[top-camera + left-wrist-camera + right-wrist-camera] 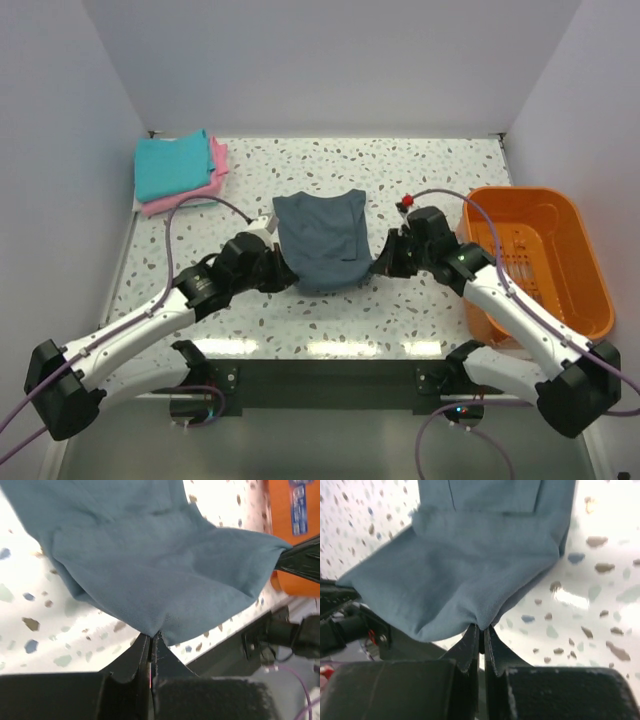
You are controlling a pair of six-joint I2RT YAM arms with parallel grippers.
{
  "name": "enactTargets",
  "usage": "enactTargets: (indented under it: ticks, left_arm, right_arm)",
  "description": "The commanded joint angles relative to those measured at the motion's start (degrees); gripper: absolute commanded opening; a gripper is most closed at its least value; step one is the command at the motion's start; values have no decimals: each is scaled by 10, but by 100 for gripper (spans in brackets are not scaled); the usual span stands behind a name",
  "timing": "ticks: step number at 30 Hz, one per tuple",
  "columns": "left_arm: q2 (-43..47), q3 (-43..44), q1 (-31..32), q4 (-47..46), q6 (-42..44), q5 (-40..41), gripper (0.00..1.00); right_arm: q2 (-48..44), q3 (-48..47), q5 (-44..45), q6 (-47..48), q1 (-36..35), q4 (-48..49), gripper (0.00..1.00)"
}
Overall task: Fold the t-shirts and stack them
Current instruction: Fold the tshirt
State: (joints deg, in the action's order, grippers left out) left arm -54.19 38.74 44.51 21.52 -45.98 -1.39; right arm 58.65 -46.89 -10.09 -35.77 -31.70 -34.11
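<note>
The slate blue-grey t-shirt [322,238] lies partly folded in the middle of the table, its near end lifted. My left gripper [283,266] is shut on its near left corner [152,630]. My right gripper [377,264] is shut on its near right corner [481,625]. The shirt sags between the two grippers, as the left wrist view [150,555] and the right wrist view [470,565] show. The turquoise t-shirt [170,163] lies folded on top of the pink t-shirt [200,190] at the far left corner.
An orange plastic bin [535,255] stands at the right edge of the speckled table [420,170], close to my right arm. White walls close off the back and sides. The table's near edge runs well behind both grippers.
</note>
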Motion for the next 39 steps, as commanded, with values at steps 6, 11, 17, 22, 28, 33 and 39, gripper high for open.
enactTargets:
  ticks: [6,11,17,22,28,33,39]
  left_arm:
    - [-58,96,-111,-19,18,47,0]
    - [-115,148,-142,-44,45,53,0]
    - [-179,206,-182,-54,64,44,0]
    - [-237,244,-211,-65,78,19,0]
    - [-332,305,-253,-91,104,-22,0]
    - [-429,381,-272,-112,133,-53,0]
    - [-561,459,-283,-137,158,-97,0]
  right_arm:
    - [138,-142,-61,43,63,77,0]
    - [205,-206,-119,48,109,99,0]
    - [285,-259,-175,59,132,105,0]
    - [355,-312,-195,61,146,110,0]
    - [433,-371,-193,44,156,114,0]
    - [478,-393,-159,33,163,111,0]
    - [532,-434,-118,32,171,105,0]
